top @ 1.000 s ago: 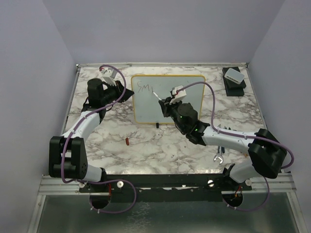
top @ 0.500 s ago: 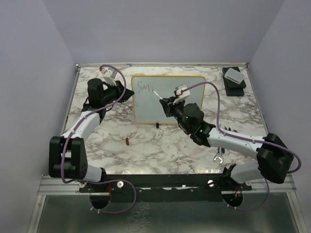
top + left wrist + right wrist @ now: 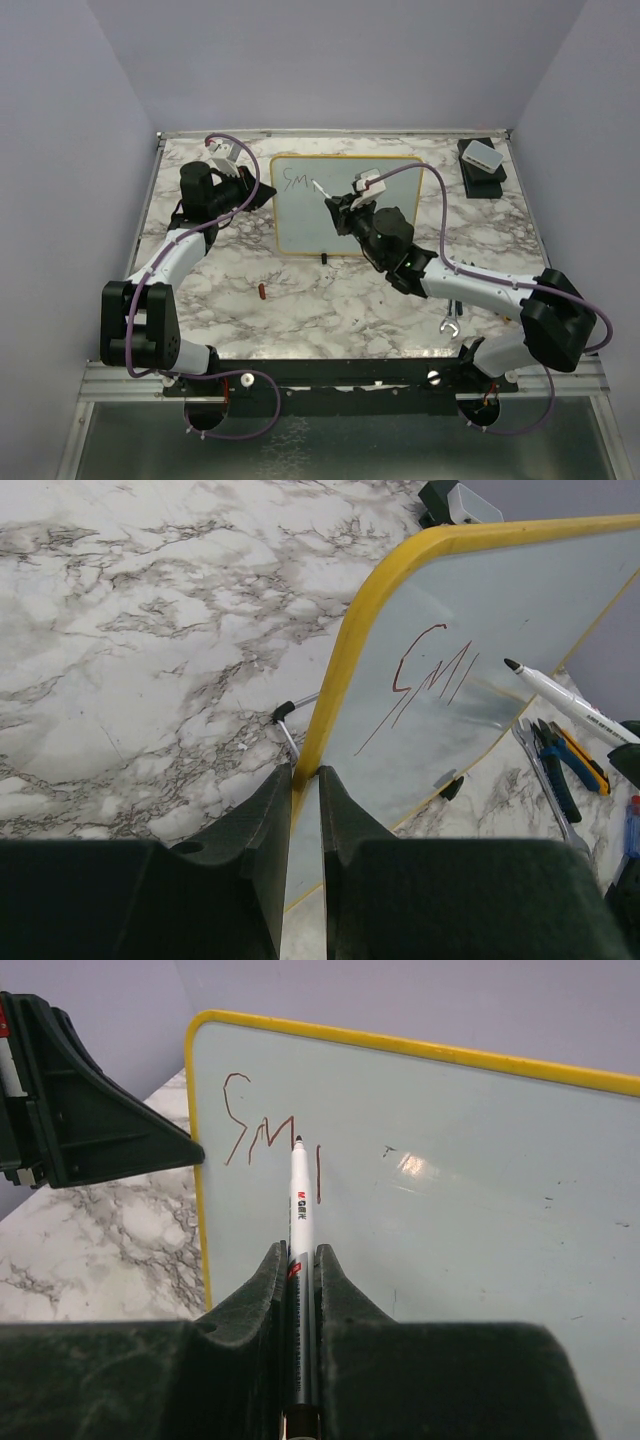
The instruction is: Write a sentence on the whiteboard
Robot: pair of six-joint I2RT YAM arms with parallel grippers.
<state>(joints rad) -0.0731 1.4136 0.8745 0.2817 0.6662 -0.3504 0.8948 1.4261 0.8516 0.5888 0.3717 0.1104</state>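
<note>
Yellow-rimmed whiteboard [image 3: 300, 225] upright on small black feet at the far middle of the marble table [image 3: 330, 300], long side running left to right, glossy face toward the arms. Pinched at its left edge by the left gripper [image 3: 305, 775], fingers set narrow on either side of the rim. High on the left of the face, the start of the sentence [image 3: 262, 1135]: reddish-brown "Sm" plus one upright stroke (colour clearest from the wrist cameras). Just in front of those letters, the right gripper [image 3: 298, 1252], clamped around a white marker [image 3: 298, 1195]. Marker straight out from between the fingers, long axis aimed at the board, dark tip between the "m" and the stroke; touching the face or just off it, impossible to tell.
</note>
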